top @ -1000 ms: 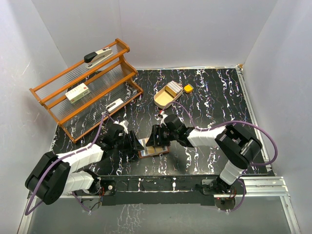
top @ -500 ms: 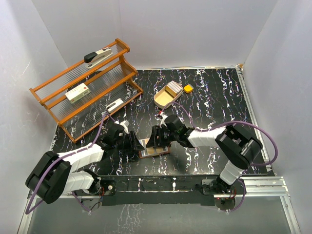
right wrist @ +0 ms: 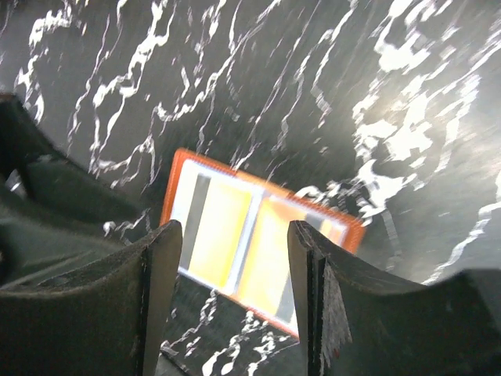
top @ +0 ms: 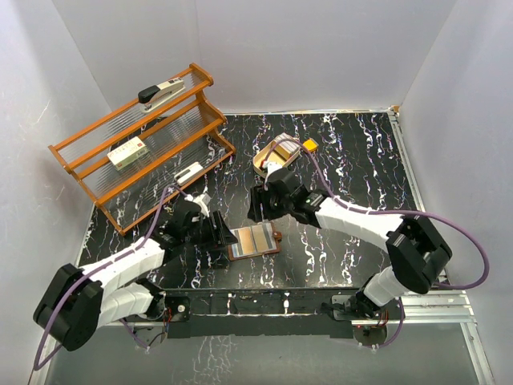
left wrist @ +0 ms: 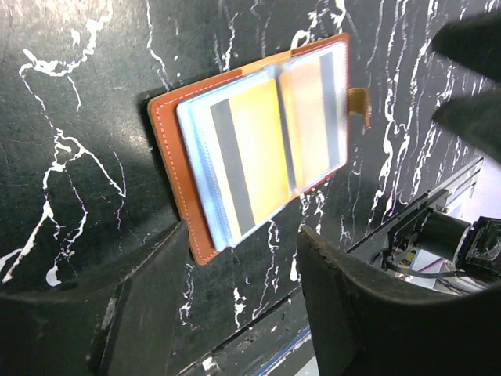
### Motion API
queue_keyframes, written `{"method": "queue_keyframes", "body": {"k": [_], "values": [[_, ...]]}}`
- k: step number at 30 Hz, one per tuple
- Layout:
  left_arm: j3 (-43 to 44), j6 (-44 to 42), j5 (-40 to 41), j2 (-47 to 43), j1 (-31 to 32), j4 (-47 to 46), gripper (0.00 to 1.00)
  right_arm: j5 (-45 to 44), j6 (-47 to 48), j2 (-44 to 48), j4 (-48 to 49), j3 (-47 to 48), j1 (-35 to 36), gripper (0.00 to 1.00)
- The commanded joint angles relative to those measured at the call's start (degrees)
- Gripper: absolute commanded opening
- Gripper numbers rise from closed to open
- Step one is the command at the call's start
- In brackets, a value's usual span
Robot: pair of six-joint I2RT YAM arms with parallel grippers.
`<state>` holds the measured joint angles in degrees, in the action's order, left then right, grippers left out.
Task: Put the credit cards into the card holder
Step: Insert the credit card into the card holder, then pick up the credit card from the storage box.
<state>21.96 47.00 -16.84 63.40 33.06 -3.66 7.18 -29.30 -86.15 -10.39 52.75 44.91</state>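
counter [top: 353, 160]: card holder [top: 253, 240] lies open and flat near front centre, credit cards [left wrist: 258, 153] in its clear sleeves. left fingers [left wrist: 368, 313] released, empty, just beside its left edge. right fingers [right wrist: 156, 290] released, empty, hover behind it, not touching.

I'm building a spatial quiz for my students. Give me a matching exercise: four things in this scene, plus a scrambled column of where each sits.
1. card holder
2. stapler
3. white-and-green box
4. yellow block

A. middle shelf of the rack
B. lying open on the table
C. top shelf of the rack
D. beside the oval tray

Pairs: 1-B, 2-C, 3-A, 4-D
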Motion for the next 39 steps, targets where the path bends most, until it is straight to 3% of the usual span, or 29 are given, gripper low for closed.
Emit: {"method": "queue_keyframes", "body": {"k": [1,6,15,22,32,39], "values": [[5.13,-2.91,2.34,-4.50,-0.01,8.07,0.63,-14.05,10.59,1.20,-8.58,10.07,-1.35,0.55],[9.04,-5.31,1.52,-6.87,-0.01,12.89,0.98,-23.07,19.92,-2.30,-9.54,17.92,-3.82,0.57],[16.08,-9.02,-1.13,-9.32,-0.01,20.17,0.99,-26.02,29.53,-14.00,-3.75,28.70,-11.49,0.57],[21.54,-15.02,-0.94,-11.36,-0.01,27.74,0.99,-31.15,34.77,-26.75,-7.74,41.10,-13.40,0.59],[20.83,-17.82,-0.71,-13.15,-0.01,29.54,0.99,-36.07,41.54,-39.28,-11.39,54.02,-14.16,0.61],[19.32,-17.39,-0.72,-14.87,0.03,28.96,0.99,-38.61,45.30,-42.36,-9.15,55.60,-14.86,0.59]]}}
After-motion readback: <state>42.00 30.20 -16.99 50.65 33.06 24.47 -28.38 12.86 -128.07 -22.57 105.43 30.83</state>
